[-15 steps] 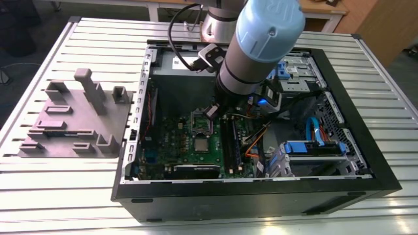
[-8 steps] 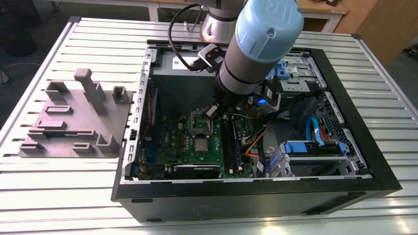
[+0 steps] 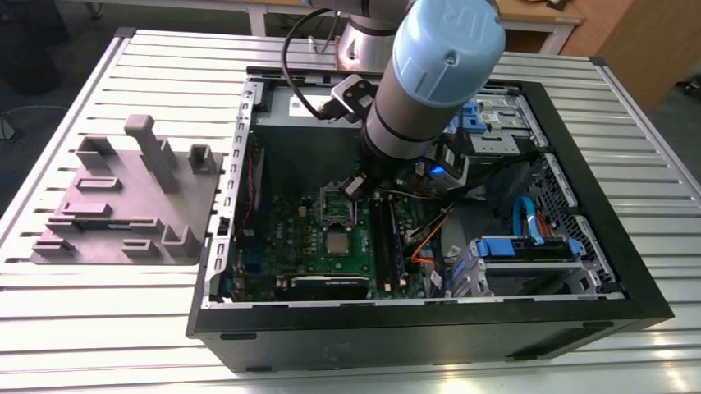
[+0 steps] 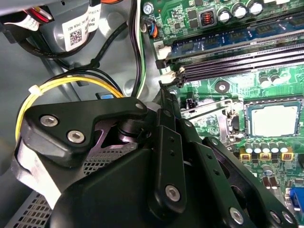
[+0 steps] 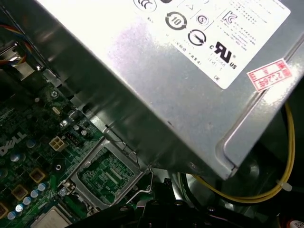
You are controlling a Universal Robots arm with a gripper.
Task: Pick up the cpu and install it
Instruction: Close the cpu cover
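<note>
Black casing (image 3: 438, 328) of the open computer sits nearest in the exterior view, and past its edge the green motherboard (image 3: 328, 246) lies flat. On that board rests the cpu (image 3: 336, 243), a small silvery square in the socket, just this side of its raised metal frame. Above the socket hangs the gripper (image 3: 362, 187); it is clenched. Beyond, the big grey box (image 5: 156, 66) with its white label looms in the first wrist view. Yellow wires (image 4: 66, 83) curl beside the gripper's black body in the second wrist view.

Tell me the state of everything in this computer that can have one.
computer case, open, side panel off
socket, holding the cpu, uncovered
cpu, lying flat in the socket, not yet clamped down
memory slots, at least two empty
</note>
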